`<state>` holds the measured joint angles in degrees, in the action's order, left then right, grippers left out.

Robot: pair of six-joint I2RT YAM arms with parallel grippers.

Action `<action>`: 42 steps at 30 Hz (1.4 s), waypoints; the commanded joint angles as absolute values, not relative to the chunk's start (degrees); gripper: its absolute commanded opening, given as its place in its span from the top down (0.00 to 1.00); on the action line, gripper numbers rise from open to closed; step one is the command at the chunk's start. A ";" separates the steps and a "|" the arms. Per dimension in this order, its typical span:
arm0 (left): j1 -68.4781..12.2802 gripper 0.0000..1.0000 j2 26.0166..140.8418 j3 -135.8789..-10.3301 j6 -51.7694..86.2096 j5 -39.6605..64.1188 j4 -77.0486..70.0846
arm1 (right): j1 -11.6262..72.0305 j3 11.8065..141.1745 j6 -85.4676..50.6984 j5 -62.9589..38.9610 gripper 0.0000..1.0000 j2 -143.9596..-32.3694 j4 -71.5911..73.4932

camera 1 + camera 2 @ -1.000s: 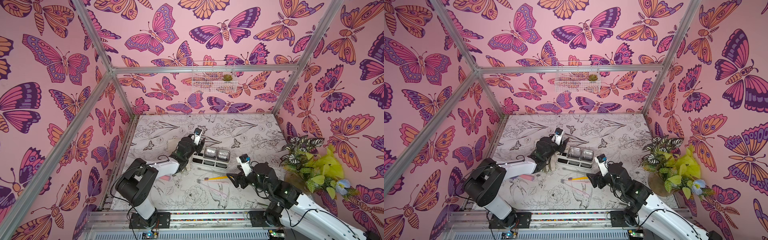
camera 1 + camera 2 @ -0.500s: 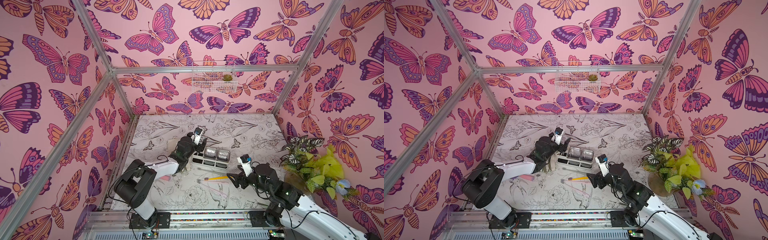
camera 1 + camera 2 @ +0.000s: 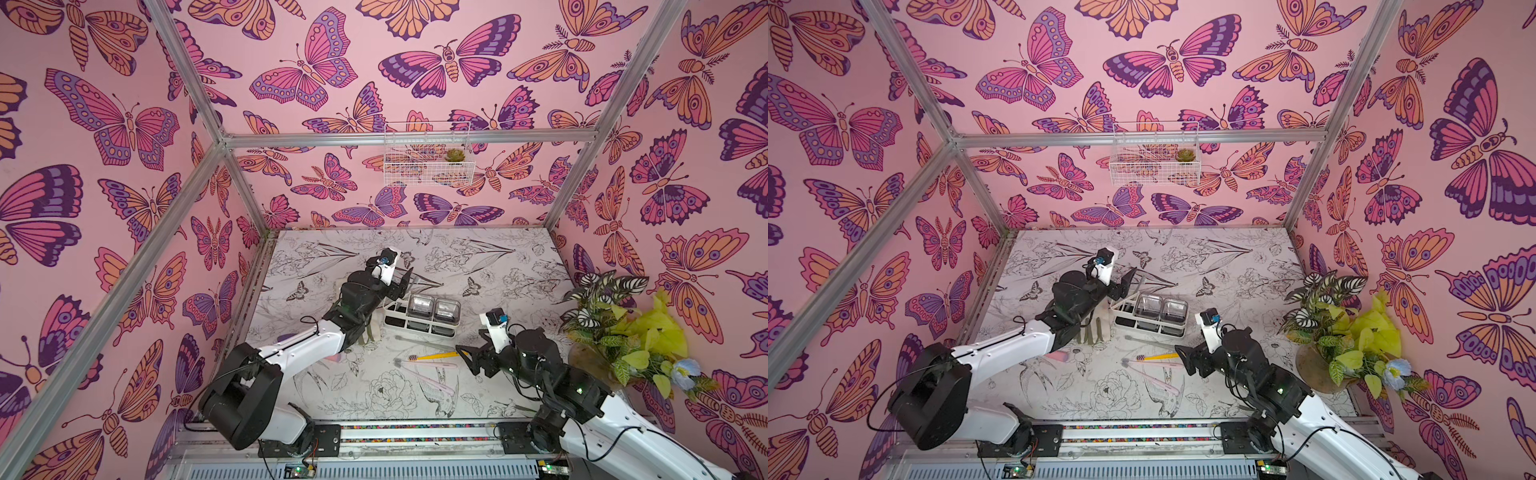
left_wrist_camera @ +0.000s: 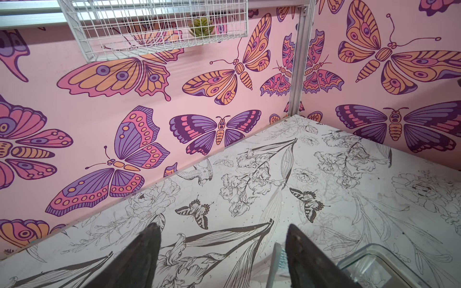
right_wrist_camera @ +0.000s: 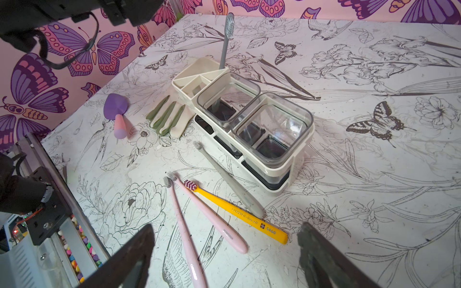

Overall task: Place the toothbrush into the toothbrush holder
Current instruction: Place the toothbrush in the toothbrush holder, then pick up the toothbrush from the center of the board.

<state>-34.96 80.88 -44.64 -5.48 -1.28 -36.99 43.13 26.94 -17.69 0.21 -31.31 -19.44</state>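
One grey toothbrush (image 5: 225, 42) is standing in the toothbrush holder's (image 5: 296, 174) slotted end, so the left tool (image 4: 222, 225) is hanging open and empty beside its bristles. The right tool (image 5: 225, 225), also open and empty, is hovering over the yellow toothbrush (image 5: 239, 212) on the table (image 5: 374, 174), probably its next pick.

A white oblong toothbrush holder (image 5: 296, 159) stands upright on the flower-printed desk (image 5: 374, 199). It has a divided open compartment at one end and two clear square cups (image 5: 249, 84) seated side by side along the rest. An upright grey toothbrush (image 5: 225, 42) stands in that compartment, bristles up and leaning slightly. Four more lie flat beside the holder's long side: a lying grey toothbrush (image 5: 224, 179) nearest it, a yellow toothbrush (image 5: 239, 212), and a short pink toothbrush (image 5: 207, 214) and a long pink toothbrush (image 5: 184, 239), heads together and handles fanning apart.
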 commanded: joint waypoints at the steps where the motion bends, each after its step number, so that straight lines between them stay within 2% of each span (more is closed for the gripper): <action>1: -35.35 0.21 78.46 -43.69 -2.81 -1.11 -33.15 | 42.28 27.67 -22.25 1.26 0.01 -31.29 -22.59; 10: -36.11 0.21 73.50 -38.31 4.07 0.87 -28.45 | 42.19 30.58 -23.32 0.31 0.01 -34.52 -25.48; 16: -36.21 0.21 61.78 -32.04 6.40 0.54 -23.21 | 42.18 30.75 -22.48 4.25 0.01 -32.63 -25.11; 20: -36.90 0.21 57.44 -27.79 9.62 2.51 -24.09 | 41.49 30.88 -22.88 2.82 0.01 -34.01 -23.60; 26: -44.23 0.20 53.72 -24.44 5.25 -4.06 -22.97 | 41.17 33.06 -22.73 11.03 0.01 -37.45 -25.40; 32: -47.46 0.20 51.26 -20.13 2.85 -8.08 -23.11 | 40.78 37.27 -19.24 5.94 0.01 -40.60 -32.18; 36: -47.46 0.20 51.10 -19.71 4.92 -6.89 -22.71 | 40.77 38.04 -21.45 4.99 0.06 -43.92 -35.66; 39: -47.46 0.20 51.11 -19.96 5.24 -6.51 -22.76 | 40.73 36.15 -22.79 2.36 0.14 -45.51 -34.87; 42: -47.46 0.19 51.11 -19.55 6.14 -8.95 -22.70 | 40.77 33.51 -23.64 -0.10 0.16 -46.29 -31.91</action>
<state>-47.29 51.81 -20.18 5.15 -6.70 -23.27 40.99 35.33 -22.15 3.05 -45.89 -31.94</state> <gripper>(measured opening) 0.804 0.841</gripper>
